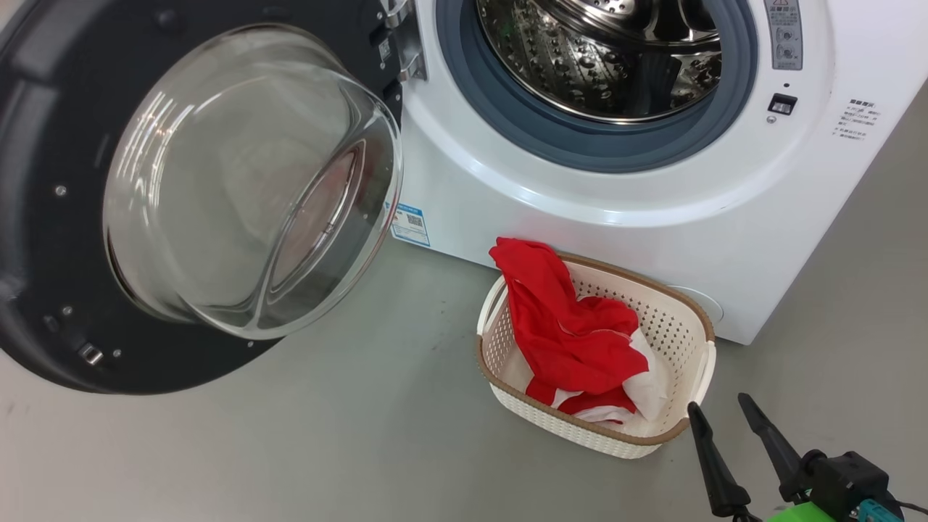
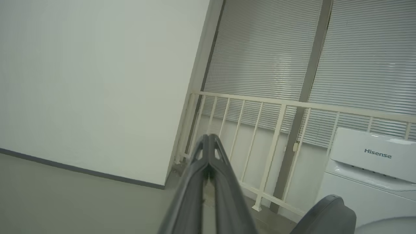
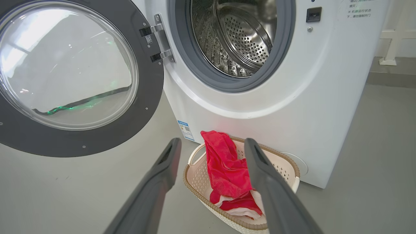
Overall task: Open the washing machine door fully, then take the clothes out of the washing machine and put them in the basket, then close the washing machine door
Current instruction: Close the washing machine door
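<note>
The washing machine [image 1: 565, 217] stands with its steel drum [image 1: 602, 58] bare, and nothing red shows inside it. Its door [image 1: 246, 181] hangs swung wide open to the left. On the floor in front sits the basket [image 1: 674, 319]. The red and white clothes [image 1: 573, 333] lie in it, one end draped over its far rim. My right gripper [image 1: 718, 403] is open just right of the basket's near corner, holding nothing. In the right wrist view the same gripper [image 3: 212, 141] points at the clothes [image 3: 227, 169] and basket [image 3: 286, 162]. My left gripper [image 2: 208, 138] is shut and empty.
Grey floor [image 1: 326, 435] spreads around the basket. The left wrist view faces a pale wall [image 2: 97, 81], a cream railing [image 2: 276, 130] before window blinds, and the machine's white top panel [image 2: 373, 156]. The open door overhangs the floor to the left.
</note>
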Robot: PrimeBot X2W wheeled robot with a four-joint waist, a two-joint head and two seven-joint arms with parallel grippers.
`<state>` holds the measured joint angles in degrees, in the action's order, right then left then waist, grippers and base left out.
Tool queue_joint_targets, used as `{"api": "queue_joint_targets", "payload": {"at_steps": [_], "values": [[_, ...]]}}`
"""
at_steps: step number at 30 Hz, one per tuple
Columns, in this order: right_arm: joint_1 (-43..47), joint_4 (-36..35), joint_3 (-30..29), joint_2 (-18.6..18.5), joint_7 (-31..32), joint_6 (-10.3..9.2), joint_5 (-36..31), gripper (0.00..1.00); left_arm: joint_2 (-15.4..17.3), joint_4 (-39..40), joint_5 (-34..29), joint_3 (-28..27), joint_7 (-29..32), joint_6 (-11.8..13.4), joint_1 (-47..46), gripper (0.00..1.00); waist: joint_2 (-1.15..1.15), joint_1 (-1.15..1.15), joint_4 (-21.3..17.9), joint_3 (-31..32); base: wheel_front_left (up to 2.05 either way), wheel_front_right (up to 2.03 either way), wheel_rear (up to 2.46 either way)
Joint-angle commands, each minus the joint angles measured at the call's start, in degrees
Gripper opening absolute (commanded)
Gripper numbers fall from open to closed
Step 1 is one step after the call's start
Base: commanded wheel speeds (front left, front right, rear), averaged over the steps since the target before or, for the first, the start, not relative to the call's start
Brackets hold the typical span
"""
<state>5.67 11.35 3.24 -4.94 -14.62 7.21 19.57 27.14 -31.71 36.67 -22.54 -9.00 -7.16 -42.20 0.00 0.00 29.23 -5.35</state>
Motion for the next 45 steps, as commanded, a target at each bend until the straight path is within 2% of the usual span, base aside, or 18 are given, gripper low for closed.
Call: {"api": "queue_joint_targets", "payload": {"at_steps": [1,3,7,9,10,14,18,22,30,45], "values": [[-0.71,-1.66,0.98,-0.32,-0.38,0.28,-0.77,1.00,4.97,-1.39,2.74,-0.22,2.36,-0.32,-3.01,0.00,0.00,0.00,0.11,-0.33,0.00,0.00,0.00],[-0.63,-1.84,0.72,-0.31,-0.38,0.28,-0.89,1.00,6.01,-5.95,7.77,1.53,7.59,-0.32,-4.93,0.00,0.00,0.00,0.20,-0.70,0.00,0.00,0.00],[-0.88,-2.08,0.57,-0.46,-0.38,0.28,-1.05,1.00,8.00,-10.24,18.05,5.16,20.23,-0.32,-6.17,0.00,0.00,0.00,0.04,-1.69,0.00,0.00,0.00],[-1.13,-2.16,0.57,-0.63,-0.38,0.28,-1.09,1.00,9.49,-11.10,20.68,7.15,25.17,-0.32,-5.34,0.00,0.00,0.00,-0.12,-2.18,0.00,0.00,0.00],[-1.13,-2.16,0.57,-0.63,-0.38,0.28,-1.09,1.00,9.49,-11.10,20.68,7.15,25.17,-0.32,-5.34,0.00,0.00,0.00,-0.12,-2.18,0.00,0.00,0.00],[-1.47,-2.31,0.42,-0.98,-0.38,0.28,-1.14,1.00,10.74,-11.06,26.19,9.77,32.86,-0.32,-3.67,0.00,0.00,0.00,-0.36,-3.03,0.00,0.00,0.00],[-1.70,-2.31,0.43,-1.22,-0.38,0.28,-1.15,1.00,11.34,-10.04,29.86,12.18,37.99,-0.33,-1.52,0.00,0.00,0.00,-0.62,-3.53,0.00,0.00,0.00],[-1.98,-2.22,0.50,-1.40,-0.38,0.28,-1.13,1.00,11.68,-8.69,32.68,13.72,40.87,-0.33,0.48,0.00,0.00,0.00,-1.03,-3.80,0.00,0.00,0.00],[-1.91,-2.21,0.07,-1.49,-0.38,0.28,-1.09,1.00,12.35,-3.91,36.64,16.47,42.37,-0.33,3.47,0.00,0.00,0.00,-1.49,-3.37,0.00,0.00,0.00],[-0.73,-2.10,-0.59,-0.64,-0.38,0.28,-1.19,1.00,14.97,10.55,44.62,22.89,45.70,-0.33,9.35,0.00,0.00,0.00,-2.37,-0.29,0.00,0.00,0.00]]}}
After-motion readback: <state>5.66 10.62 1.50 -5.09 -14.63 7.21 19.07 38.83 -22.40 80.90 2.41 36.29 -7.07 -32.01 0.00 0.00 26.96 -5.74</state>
